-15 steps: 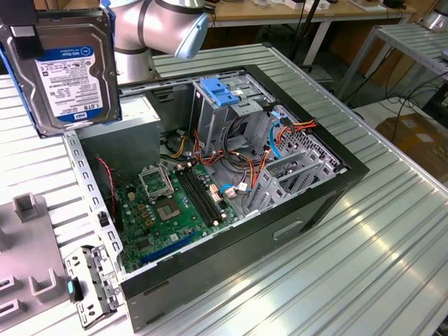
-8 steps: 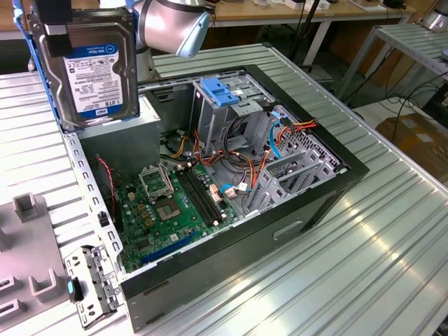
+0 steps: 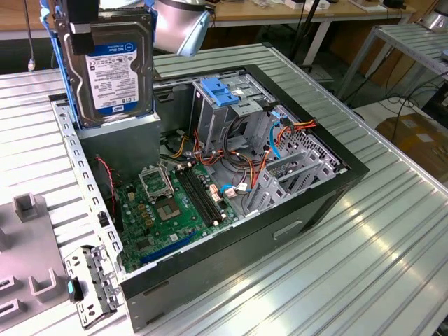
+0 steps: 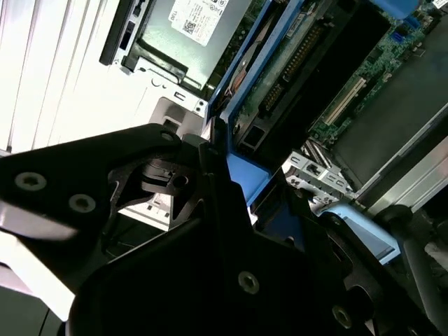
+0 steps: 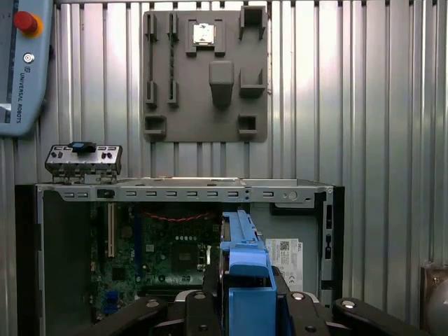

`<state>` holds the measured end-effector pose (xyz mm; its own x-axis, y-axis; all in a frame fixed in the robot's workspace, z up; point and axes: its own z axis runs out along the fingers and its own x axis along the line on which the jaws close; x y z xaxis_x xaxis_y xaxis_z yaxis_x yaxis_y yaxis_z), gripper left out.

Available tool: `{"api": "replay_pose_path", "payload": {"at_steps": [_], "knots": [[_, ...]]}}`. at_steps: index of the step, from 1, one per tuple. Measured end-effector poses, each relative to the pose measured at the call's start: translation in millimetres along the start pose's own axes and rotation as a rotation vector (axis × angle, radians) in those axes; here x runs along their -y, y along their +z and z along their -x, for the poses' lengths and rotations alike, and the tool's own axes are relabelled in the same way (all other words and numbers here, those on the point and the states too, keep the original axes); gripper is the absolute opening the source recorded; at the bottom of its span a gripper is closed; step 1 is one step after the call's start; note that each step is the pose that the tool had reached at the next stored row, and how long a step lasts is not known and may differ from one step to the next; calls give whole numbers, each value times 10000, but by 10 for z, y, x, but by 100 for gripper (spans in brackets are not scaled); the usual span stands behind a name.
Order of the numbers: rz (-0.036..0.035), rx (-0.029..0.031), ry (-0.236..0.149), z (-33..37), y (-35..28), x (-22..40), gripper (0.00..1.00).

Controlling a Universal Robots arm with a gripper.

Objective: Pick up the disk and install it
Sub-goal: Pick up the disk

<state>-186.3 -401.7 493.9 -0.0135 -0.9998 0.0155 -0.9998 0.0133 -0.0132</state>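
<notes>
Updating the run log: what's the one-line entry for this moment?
phase: carry | gripper: shut on disk | pose: upright, above open computer case | installed: not yet

disk (image 3: 119, 33): dull grey metal (glossy paper label (image 3: 112, 77)) | table (image 3: 392, 266): ribbed shiny metal

Top of disk (image 3: 115, 66) partly covered by gripper in exterior view. Grey box (image 3: 122, 150) in corner of case (image 3: 231, 266) partly covered by disk. Body of gripper (image 5: 246, 297) cropped by picture edge in first wrist view.
</notes>
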Motion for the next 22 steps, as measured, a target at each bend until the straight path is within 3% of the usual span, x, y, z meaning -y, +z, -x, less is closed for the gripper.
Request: {"api": "replay_pose_path", "payload": {"at_steps": [5, 11, 14, 22], "knots": [[4, 0, 3, -9, 3, 208, 37], [8, 0, 5, -16, 5, 372, 37], [10, 0, 6, -23, 7, 512, 37], [16, 0, 9, -36, 11, 763, 37]]}}
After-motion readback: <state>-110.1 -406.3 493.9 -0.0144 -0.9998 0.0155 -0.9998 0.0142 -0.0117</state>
